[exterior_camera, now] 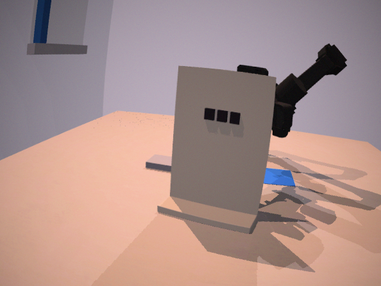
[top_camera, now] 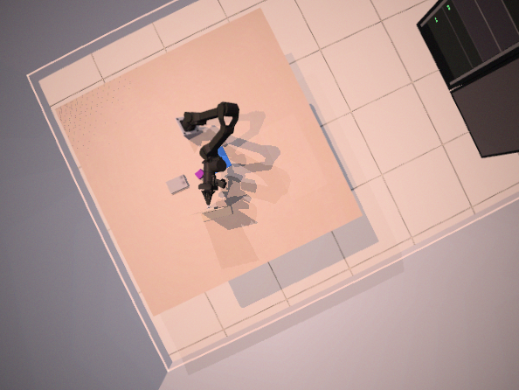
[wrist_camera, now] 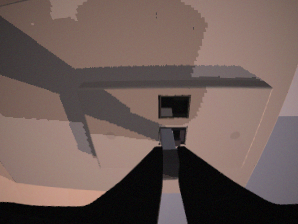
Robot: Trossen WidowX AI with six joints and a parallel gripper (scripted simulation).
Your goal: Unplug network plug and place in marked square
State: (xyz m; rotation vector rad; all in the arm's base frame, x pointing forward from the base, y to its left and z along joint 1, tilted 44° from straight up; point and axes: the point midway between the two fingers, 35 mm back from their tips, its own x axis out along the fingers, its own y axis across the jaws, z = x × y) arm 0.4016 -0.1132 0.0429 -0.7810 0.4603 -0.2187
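Observation:
In the wrist view the upright grey panel [wrist_camera: 226,50] fills the frame. The small grey plug [wrist_camera: 172,136] sticks out of the panel, just under a dark socket opening [wrist_camera: 174,106]. My gripper [wrist_camera: 169,153] [top_camera: 208,202] is right at the panel, and its two dark fingers are shut on the plug. In the exterior view the panel [exterior_camera: 221,160] shows its back side with three dark squares [exterior_camera: 222,116]. It hides the plug and my fingers there, and only the arm [exterior_camera: 298,86] shows behind it. The blue marked square [top_camera: 224,158] [exterior_camera: 279,177] lies on the table under the arm.
A flat grey slab [top_camera: 177,184] [exterior_camera: 158,161] lies left of the arm. A small magenta block [top_camera: 199,174] sits beside the wrist. The panel stands on a thin base plate [exterior_camera: 205,218]. The arm's base [top_camera: 187,128] is at the back. A dark cabinet [top_camera: 480,66] stands far off the table.

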